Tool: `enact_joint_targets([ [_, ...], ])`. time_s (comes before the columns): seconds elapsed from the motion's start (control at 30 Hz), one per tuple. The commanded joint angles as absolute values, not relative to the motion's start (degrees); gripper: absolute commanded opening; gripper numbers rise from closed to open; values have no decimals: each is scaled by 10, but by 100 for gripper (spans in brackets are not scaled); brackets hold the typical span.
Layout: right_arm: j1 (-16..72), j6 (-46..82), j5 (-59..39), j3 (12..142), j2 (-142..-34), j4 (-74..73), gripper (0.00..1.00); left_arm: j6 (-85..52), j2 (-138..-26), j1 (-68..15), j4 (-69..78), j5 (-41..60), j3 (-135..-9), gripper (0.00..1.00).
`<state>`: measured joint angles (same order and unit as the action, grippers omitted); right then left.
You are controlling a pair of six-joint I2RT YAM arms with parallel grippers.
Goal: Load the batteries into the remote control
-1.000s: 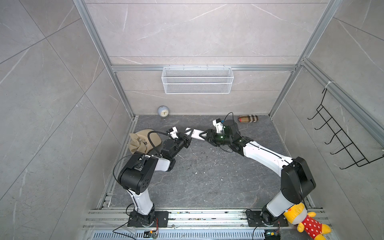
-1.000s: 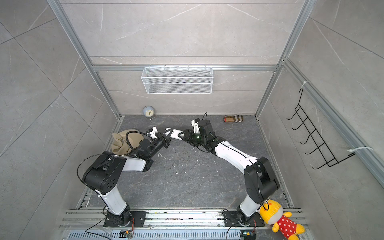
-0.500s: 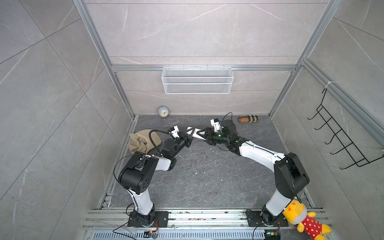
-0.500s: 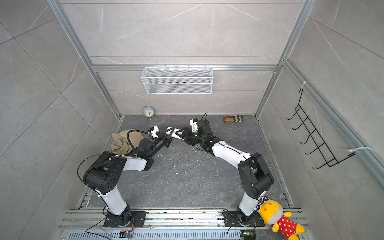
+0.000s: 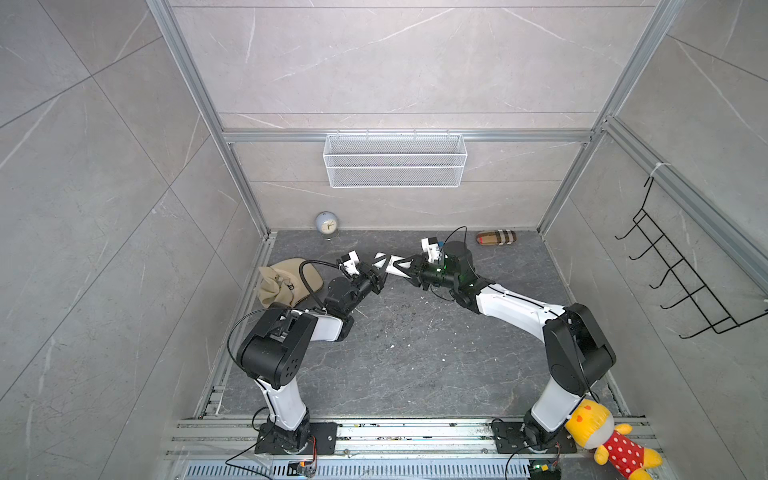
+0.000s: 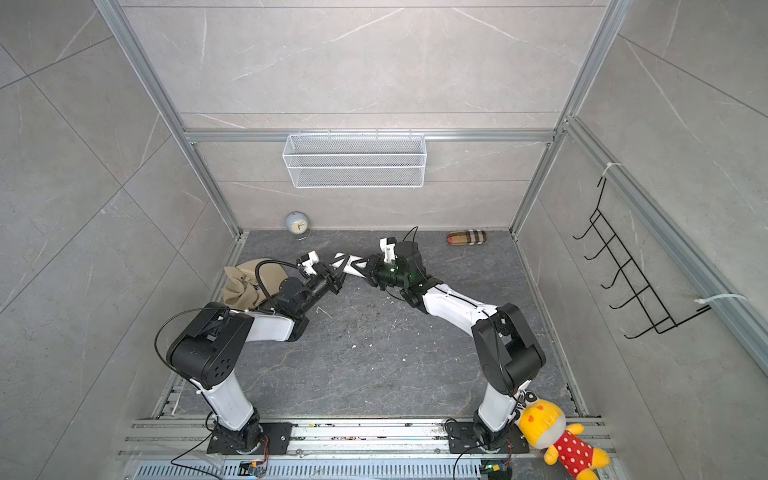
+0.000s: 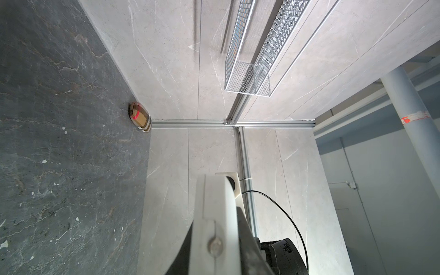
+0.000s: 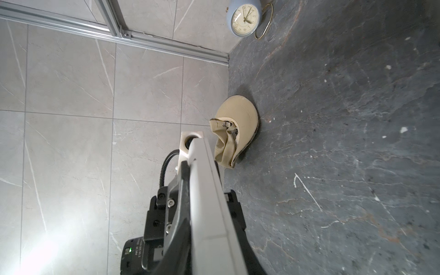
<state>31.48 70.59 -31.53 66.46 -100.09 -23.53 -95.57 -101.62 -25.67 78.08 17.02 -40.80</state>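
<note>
Two arms meet above the back of the bench. The left pincer and the right pincer each clamp narrowly on one end of the remote control, which is held level between them, off the surface.

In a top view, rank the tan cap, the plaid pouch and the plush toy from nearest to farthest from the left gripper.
From the left gripper:
1. Tan cap, close by on the left side.
2. Plaid pouch, at the far back, right of centre.
3. Plush toy, in the near right corner, farthest by a wide margin.
</note>
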Motion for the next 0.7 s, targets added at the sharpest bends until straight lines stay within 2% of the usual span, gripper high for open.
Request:
enact_joint_targets([
  [0.0,318,742,-303,647,-1007,-296,26,-932,-1006,-258,810,166,-422,39],
  [0.1,318,757,-287,638,-995,-310,25,-917,-994,-257,810,147,-407,64],
  [0.23,316,788,-268,628,-980,-330,25,-882,-982,-256,810,136,-392,76],
  [0.33,316,845,-247,611,-978,-362,24,-825,-971,-257,810,139,-387,76],
  [0.53,318,1031,-178,556,-1004,-520,24,-672,-949,-257,810,138,-375,76],
  [0.67,325,1101,-134,540,-1011,-557,24,-633,-943,-255,811,140,-381,76],
])
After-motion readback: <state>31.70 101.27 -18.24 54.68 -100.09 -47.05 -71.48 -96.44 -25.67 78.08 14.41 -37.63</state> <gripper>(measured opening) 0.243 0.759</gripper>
